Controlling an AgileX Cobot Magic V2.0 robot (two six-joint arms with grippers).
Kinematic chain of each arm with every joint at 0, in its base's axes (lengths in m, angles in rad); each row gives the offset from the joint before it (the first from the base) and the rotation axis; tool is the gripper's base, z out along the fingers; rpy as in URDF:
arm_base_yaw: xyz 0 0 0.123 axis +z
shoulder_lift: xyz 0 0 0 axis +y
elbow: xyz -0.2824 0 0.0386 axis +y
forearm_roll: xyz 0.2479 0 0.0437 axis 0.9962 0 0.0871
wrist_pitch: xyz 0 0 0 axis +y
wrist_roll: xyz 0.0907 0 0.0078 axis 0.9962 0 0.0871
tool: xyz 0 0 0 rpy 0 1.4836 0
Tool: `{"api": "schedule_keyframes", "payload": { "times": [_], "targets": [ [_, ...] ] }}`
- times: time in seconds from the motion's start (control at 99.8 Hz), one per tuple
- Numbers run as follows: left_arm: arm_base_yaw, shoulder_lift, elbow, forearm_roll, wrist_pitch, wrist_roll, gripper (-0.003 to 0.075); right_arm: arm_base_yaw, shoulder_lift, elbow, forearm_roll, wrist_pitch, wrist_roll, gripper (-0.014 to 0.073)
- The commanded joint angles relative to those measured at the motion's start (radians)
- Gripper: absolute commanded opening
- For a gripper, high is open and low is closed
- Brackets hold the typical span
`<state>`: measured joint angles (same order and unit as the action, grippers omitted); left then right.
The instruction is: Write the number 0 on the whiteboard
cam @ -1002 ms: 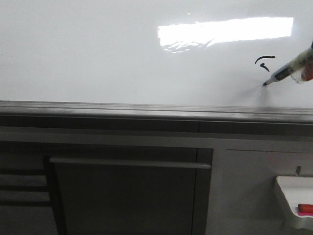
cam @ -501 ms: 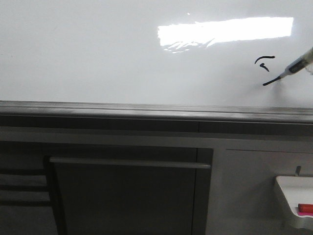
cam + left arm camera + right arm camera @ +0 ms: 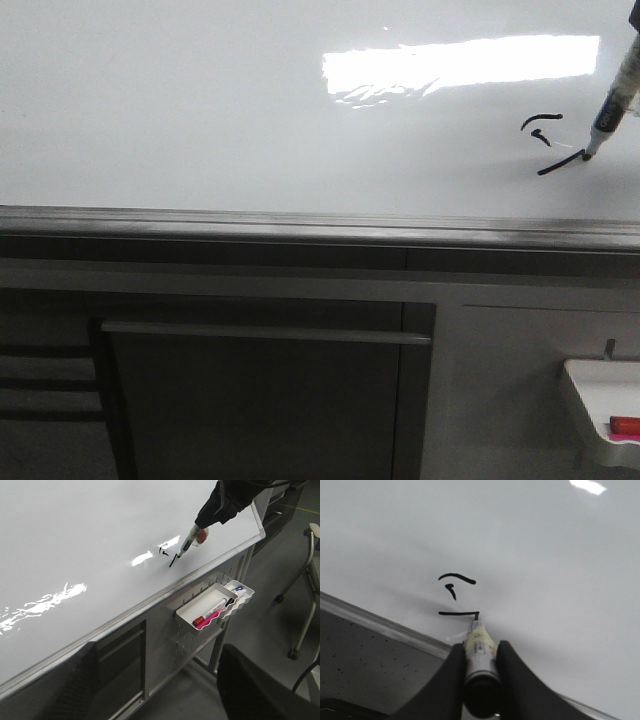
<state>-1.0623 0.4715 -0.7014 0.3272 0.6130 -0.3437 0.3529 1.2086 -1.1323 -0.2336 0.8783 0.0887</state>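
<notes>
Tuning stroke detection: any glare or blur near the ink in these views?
Front view: bright glare bar on the whiteboard, above the ink strokes, not covering them. Left wrist view: glare patches beside the tiny strokes. Right wrist view: strokes crisp; marker and right gripper soft.

The front view faces the whiteboard (image 3: 200,110) squarely from close by, taking in its lower part and grey edge rail (image 3: 300,225). The left wrist view looks from farther off and above, obliquely along the board toward the tray (image 3: 187,612). The right wrist view sits very close, looking down the marker (image 3: 479,652). All three share the ink (image 3: 548,140) strokes.
</notes>
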Motion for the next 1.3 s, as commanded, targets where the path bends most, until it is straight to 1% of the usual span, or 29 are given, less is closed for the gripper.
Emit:
{"api": "schedule_keyframes", "payload": {
  "times": [0.0, 0.23, 0.361, 0.471, 0.571, 0.681, 0.751, 0.971, 1.122, 1.182, 1.292],
  "targets": [
    [-0.003, 0.013, -0.025, 0.003, -0.08, -0.009, 0.0463, -0.005, -0.01, -0.028, -0.034, -0.092, 0.003, 0.0059],
    [-0.003, 0.013, -0.025, 0.003, -0.08, -0.009, 0.0463, -0.005, -0.01, -0.028, -0.034, -0.179, 0.016, 0.0059],
    [-0.003, 0.013, -0.025, 0.003, -0.08, -0.009, 0.0463, -0.005, -0.01, -0.028, -0.032, -0.255, 0.016, 0.0059],
    [-0.003, 0.013, -0.025, 0.003, -0.08, -0.009, 0.0463, -0.005, -0.01, -0.028, -0.009, -0.339, 0.016, 0.0059],
    [-0.003, 0.013, -0.025, 0.003, -0.08, -0.009, 0.0463, -0.005, -0.01, -0.028, 0.032, -0.384, 0.016, 0.0059],
    [-0.003, 0.013, -0.025, 0.003, -0.08, -0.009, 0.0463, -0.005, -0.01, -0.028, 0.078, -0.377, 0.016, 0.0059],
    [-0.003, 0.013, -0.025, 0.003, -0.08, -0.009, 0.0463, -0.005, -0.01, -0.028, 0.08, -0.347, 0.014, 0.0059],
    [-0.003, 0.013, -0.025, 0.003, -0.08, -0.009, 0.0463, -0.005, -0.01, -0.028, 0.081, -0.247, -0.053, 0.0059],
    [-0.003, 0.013, -0.025, 0.003, -0.088, -0.009, 0.0463, -0.005, -0.016, -0.028, 0.045, -0.221, -0.062, 0.0059],
    [-0.003, 0.013, -0.025, 0.003, -0.098, -0.009, 0.0463, -0.005, -0.025, -0.028, 0.016, -0.222, -0.06, 0.0059],
    [-0.003, 0.013, -0.025, 0.003, -0.118, -0.009, 0.0463, -0.005, -0.062, -0.028, 0.001, -0.242, -0.049, 0.0059]
  ]
}}
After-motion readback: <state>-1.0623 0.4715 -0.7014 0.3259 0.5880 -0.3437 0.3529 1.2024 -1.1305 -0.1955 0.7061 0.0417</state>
